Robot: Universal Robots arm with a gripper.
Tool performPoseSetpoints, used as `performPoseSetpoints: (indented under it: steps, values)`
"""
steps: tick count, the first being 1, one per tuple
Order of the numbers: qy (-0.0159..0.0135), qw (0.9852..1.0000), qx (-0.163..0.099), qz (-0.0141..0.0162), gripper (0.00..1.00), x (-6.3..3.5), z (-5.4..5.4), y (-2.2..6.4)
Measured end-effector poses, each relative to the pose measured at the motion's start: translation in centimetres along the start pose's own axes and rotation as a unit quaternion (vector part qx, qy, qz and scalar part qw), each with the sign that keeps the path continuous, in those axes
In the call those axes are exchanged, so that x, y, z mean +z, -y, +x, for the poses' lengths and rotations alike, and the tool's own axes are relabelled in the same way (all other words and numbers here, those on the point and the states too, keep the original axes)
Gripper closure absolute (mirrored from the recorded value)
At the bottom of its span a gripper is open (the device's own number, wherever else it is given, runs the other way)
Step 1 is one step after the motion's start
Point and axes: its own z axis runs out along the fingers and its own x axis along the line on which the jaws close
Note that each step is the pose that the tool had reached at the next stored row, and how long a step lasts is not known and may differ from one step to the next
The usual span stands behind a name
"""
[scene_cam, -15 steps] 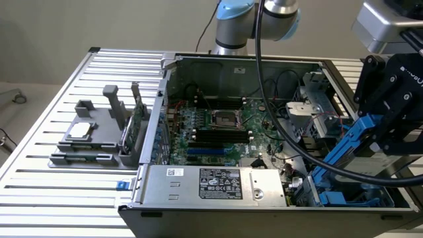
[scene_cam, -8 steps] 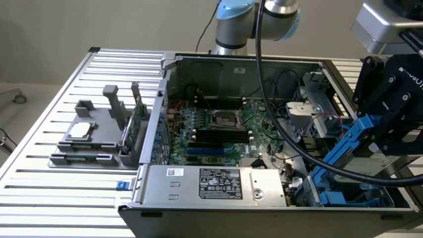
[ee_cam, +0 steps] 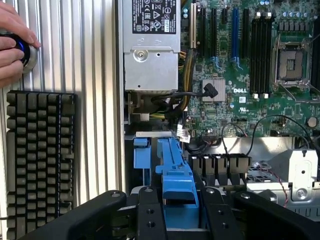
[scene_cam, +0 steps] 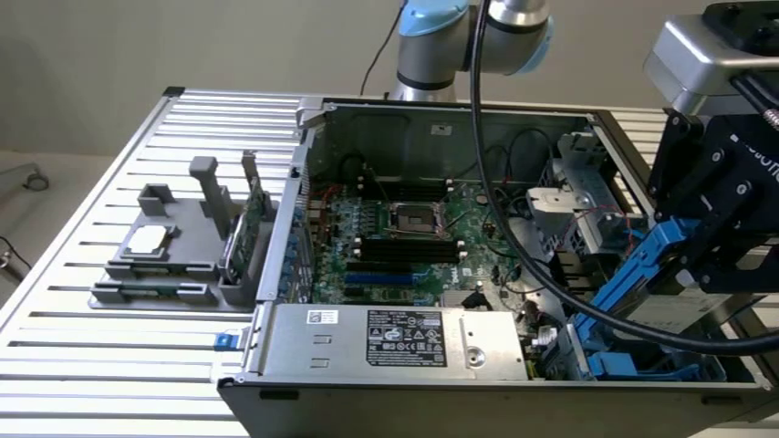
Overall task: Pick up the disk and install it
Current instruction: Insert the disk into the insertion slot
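Gripper (ee_cam: 177, 210) clamps the disk (scene_cam: 630, 278) by its blue frame; in the exterior view its long axis slopes toward seven o'clock, into the case (scene_cam: 365, 401).

Wall (scene_cam: 182, 46): plain, off-white and unbroken, spanning 9 to 12 o'clock in the exterior view.

Floor (scene_cam: 31, 214): pale and smooth, visible at 9 o'clock beside the table edge. A small wheel-like fitting (scene_cam: 36, 179) rests on it.

Table (scene_cam: 98, 365): aluminium top of parallel ribbed slats, occupying 7 to 11 o'clock. The ribbed slats (ee_cam: 95, 50) also appear in the wrist view.

Lighting: even and diffuse, with soft shadows.
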Motion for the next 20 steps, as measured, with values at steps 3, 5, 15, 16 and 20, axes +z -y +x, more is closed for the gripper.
performPoseSetpoints:
  steps: [3,5,15,16,20]
  values:
    - [0.0000,1.0000,0.000,-0.0001,0.67,0.07,0.00,0.05]
    - [0.0004,1.0000,0.000,-0.0002,0.67,0.17,0.02,0.08]
    - [0.0014,1.0000,-0.004,-0.0003,0.67,0.53,0.03,0.11]
    - [0.0015,1.0000,-0.004,-0.0003,0.67,0.53,0.03,0.11]
    - [0.0015,1.0000,-0.006,-0.0004,0.67,0.53,0.03,0.11]
